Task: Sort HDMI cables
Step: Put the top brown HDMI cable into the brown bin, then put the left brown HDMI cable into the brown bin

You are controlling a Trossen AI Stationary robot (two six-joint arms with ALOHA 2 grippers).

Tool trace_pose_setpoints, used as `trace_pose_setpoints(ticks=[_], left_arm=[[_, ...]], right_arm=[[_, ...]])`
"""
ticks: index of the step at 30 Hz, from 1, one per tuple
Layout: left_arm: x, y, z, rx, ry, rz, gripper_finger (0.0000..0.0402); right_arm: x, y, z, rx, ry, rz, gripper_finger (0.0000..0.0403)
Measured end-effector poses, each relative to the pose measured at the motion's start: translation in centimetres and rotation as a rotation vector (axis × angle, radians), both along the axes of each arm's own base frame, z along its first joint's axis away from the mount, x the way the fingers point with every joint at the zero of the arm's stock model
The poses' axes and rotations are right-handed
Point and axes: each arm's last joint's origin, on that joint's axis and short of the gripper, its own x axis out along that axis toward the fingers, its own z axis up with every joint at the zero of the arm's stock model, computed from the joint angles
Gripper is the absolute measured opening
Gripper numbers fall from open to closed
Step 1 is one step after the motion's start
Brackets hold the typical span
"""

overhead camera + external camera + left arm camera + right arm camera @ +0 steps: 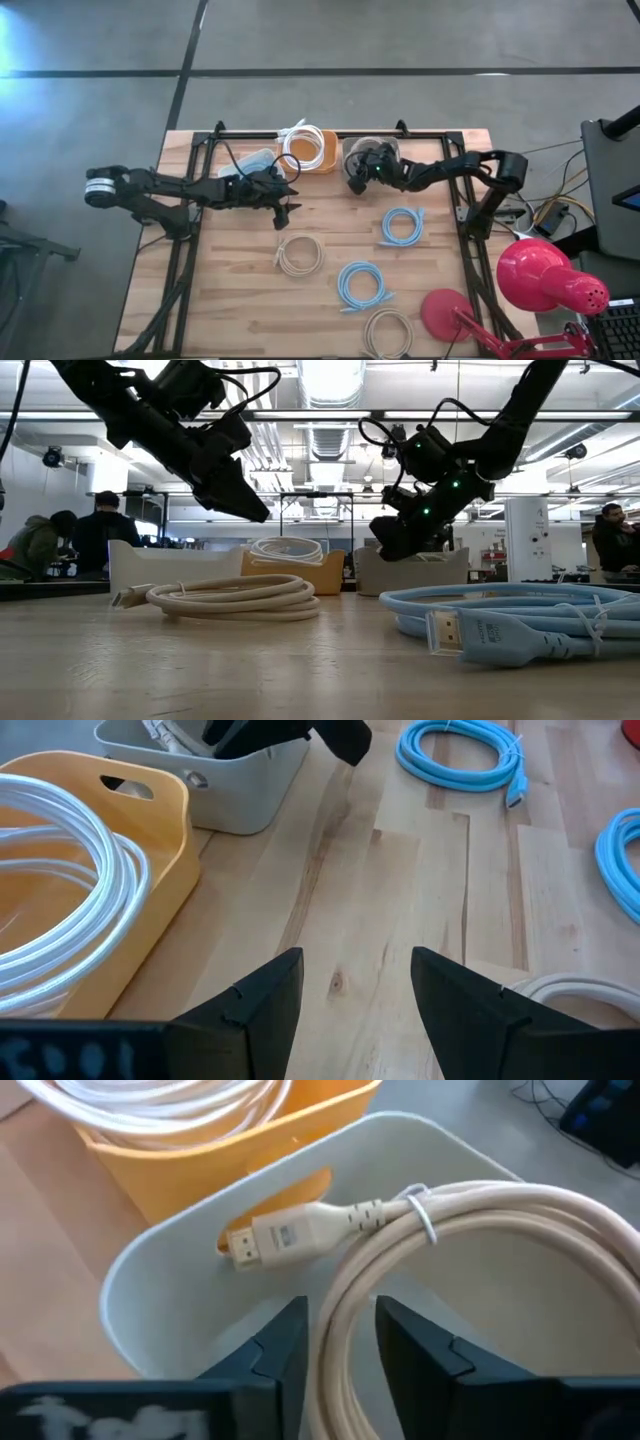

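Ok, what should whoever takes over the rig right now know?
Left gripper: open, empty, above the table beside the orange bin.
Right gripper: over the grey bin, with a beige cable in it.
Done: white cable in the orange bin.
Left: two blue coils and two beige coils on the table.

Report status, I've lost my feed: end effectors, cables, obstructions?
Right end effector over grey bin, beige cable between fingers. Left end effector open, empty. Four coils on table.
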Motion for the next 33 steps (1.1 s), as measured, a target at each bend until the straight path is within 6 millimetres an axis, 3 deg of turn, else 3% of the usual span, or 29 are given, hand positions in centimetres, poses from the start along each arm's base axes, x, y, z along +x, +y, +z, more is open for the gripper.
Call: trace_pose_setpoints(ticks=[11,16,22,33], left_arm=[[0.0,0.0,0.0,-0.011,-0.001,0.007,0.0209],[0.0,-0.1,0.0,-0.053,-0.011,0.005,0.0209],[0.1,-0.8,-0.2,-0.129,-0.015,-0.125,0.0209],[0.5,-2.9,-3.6,-0.216,0.107,-0.167,0.0206]], right_arm=[[-0.1,0.7,2.1,-0.021,-0.054,0.019,0.0150],[0.0,1.9,4.1,-0.045,-0.119,0.059,0.0148],[0.2,3.9,5.9,-0.062,-0.179,0.126,0.0144],[0.8,6.3,6.4,-0.056,-0.201,0.211,0.0153]])
